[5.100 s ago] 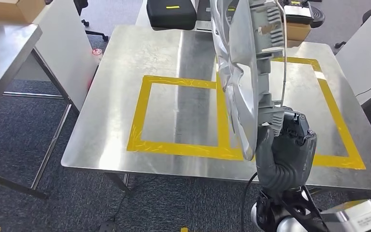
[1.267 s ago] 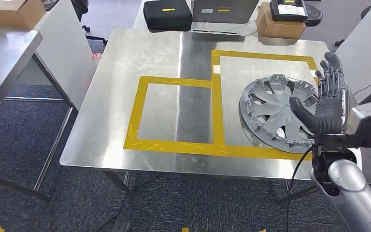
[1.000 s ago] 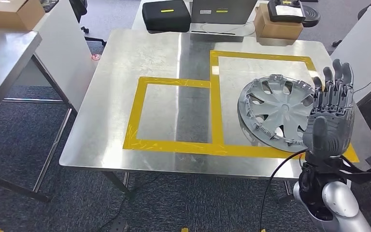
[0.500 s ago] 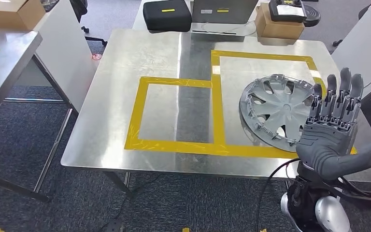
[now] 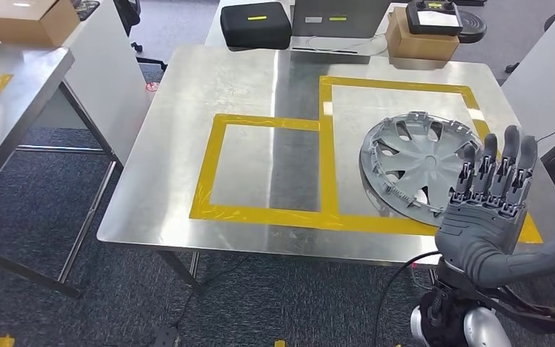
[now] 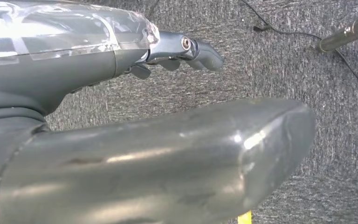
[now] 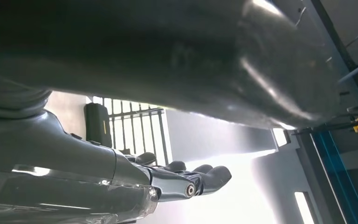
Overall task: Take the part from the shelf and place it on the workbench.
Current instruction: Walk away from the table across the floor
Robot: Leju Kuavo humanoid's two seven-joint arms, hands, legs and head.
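At the right of the frame from our head view, the part (image 5: 418, 167), a silver-grey wheel cover, lies flat on the steel bench (image 5: 209, 87) inside the larger of two yellow tape outlines (image 5: 324, 137). Our right hand (image 5: 490, 213) is raised at the lower right of the frame, just beside the cover's near edge, fingers (image 5: 506, 160) straight and spread, thumb stretched out to the right, holding nothing; from this angle we cannot tell whether the fingertips touch the rim. A black cable (image 5: 394, 278) loops beside the silver forearm at the bottom edge.

Our left wrist view looks down on grey carpet (image 6: 279, 60), where the left hand (image 6: 186, 53) shows its dark fingers gently curled with nothing in them; how far apart they are is unclear, as the thumb fills much of that frame.

Along the top of the head view, beyond the bench's far edge, sit a black case (image 5: 256, 23), a cardboard box (image 5: 410, 40) with a black device (image 5: 439, 14) on top, and what looks like a laptop (image 5: 340, 22). At the upper left, a second box (image 5: 30, 20) rests on another bench (image 5: 14, 94).
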